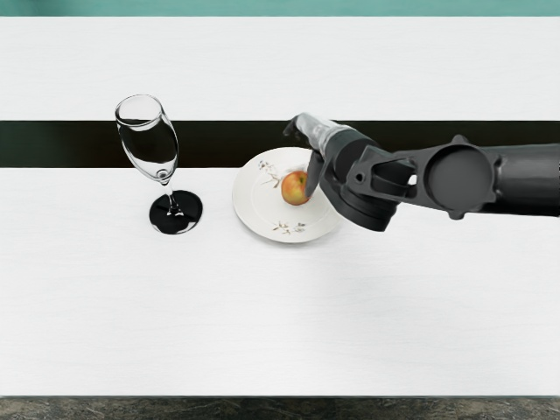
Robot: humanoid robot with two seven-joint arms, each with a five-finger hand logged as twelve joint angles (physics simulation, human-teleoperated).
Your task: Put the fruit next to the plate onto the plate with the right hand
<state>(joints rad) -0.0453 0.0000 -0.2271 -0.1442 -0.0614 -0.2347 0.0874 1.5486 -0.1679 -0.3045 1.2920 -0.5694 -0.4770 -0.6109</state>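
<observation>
With the apple (295, 187) on the plate (254, 206), the right robot hand (335, 164), grip unclear, should lift away gently without rolling it.

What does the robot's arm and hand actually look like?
Only the right arm shows: matte dark grey, tubular, with a big round disc joint and a forked wrist bracket. The robot hand is bulky, rounded, near black, paler grey on top. No cables or markings visible.

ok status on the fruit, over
Right hand against the fruit, grip unclear. Fruit over the plate, within its rim. Wine glass stands left of plate, apart. Left hand not in view.
</observation>
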